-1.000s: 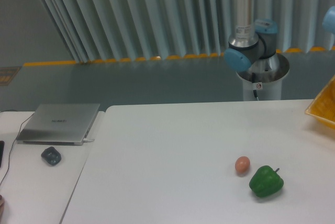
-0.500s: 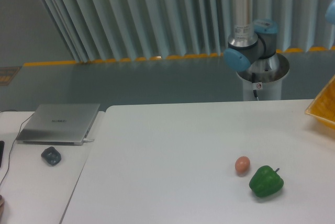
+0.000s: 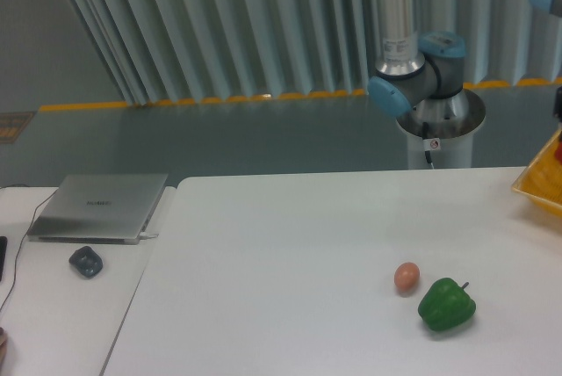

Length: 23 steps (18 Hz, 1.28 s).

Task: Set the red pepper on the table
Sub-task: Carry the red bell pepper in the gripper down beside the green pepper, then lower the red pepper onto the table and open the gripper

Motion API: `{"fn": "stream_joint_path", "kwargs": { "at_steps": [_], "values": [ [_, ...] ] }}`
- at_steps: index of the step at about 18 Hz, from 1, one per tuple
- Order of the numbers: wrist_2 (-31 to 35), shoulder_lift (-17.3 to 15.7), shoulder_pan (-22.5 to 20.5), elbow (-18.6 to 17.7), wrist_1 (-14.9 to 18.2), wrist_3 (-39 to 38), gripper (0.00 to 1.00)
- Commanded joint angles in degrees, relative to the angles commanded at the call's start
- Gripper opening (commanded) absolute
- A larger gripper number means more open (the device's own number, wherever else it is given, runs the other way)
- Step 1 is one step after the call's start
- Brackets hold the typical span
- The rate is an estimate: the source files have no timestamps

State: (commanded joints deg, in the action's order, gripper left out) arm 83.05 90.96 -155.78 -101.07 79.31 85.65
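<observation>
Only a dark sliver of the gripper [image 3: 558,104] shows at the right edge, above the yellow tray [image 3: 537,184], so I cannot tell how its fingers stand, and only a bit of the red pepper is visible. On the smooth white worktop [image 3: 290,253] a glossy green pepper [image 3: 446,305] lies just beside a brownish egg-shaped thing [image 3: 406,277]. The grey laptop [image 3: 98,206] bears lettering too small to read.

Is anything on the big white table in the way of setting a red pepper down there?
Only a green pepper and a small brownish egg-shaped thing, side by side near the table's front right. Only a bit of the red pepper is visible, at the right edge.
</observation>
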Motion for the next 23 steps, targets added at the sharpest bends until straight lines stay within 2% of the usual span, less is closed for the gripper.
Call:
{"fn": "stream_joint_path", "kwargs": {
  "at_steps": [3,5,9,12,18,19,20,21,23],
  "values": [
    [0.8,3.2,8.0,-0.1,-5.9,-12.4,0.45],
    [2.3,5.3,11.6,-0.1,-7.9,-16.7,0.46],
    [11.1,11.7,20.4,-0.1,-13.4,-25.1,0.46],
    [13.5,14.6,23.1,-0.1,-16.0,-27.8,0.46],
    [13.8,15.0,23.9,-0.1,-16.3,-28.8,0.49],
    [13.8,15.1,23.9,0.0,-16.3,-28.8,0.54],
    [13.8,15.3,23.9,0.0,-16.4,-28.8,0.62],
    [13.8,15.3,23.9,0.1,-16.6,-28.8,0.78],
    [13.8,15.3,24.0,0.1,-16.7,-28.9,0.97]
  ]
}}
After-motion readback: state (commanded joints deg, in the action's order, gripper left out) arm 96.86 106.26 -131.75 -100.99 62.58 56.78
